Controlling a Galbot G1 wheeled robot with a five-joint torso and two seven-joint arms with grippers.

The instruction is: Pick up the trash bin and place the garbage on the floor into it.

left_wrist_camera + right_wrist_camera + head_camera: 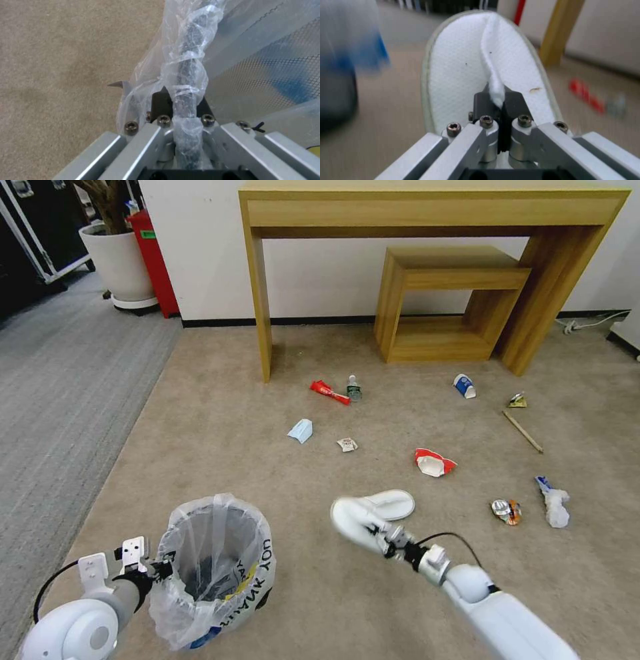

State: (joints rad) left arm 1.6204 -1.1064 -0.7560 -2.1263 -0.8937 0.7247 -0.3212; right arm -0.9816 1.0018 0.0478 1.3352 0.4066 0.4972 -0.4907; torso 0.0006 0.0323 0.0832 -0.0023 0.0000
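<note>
Beige floor (220, 407), litter scattered below the wooden desk (433, 213). We note the trash bin (217, 570) near-left, its bag-wrapped rim pinched tight in our left gripper (180, 100). Right of it, one white slipper (357, 523) hangs off the carpet, its upper fabric clamped in our right gripper (496, 100). Second slipper (390, 503) lies just behind. Farther: red wrapper (329, 392), bottle (354, 388), blue mask (301, 431).

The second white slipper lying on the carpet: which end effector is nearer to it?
Right. The right end effector, shut on one white slipper, is just beside the second slipper. The left end effector is farther off, clamped on the trash bin rim.
</note>
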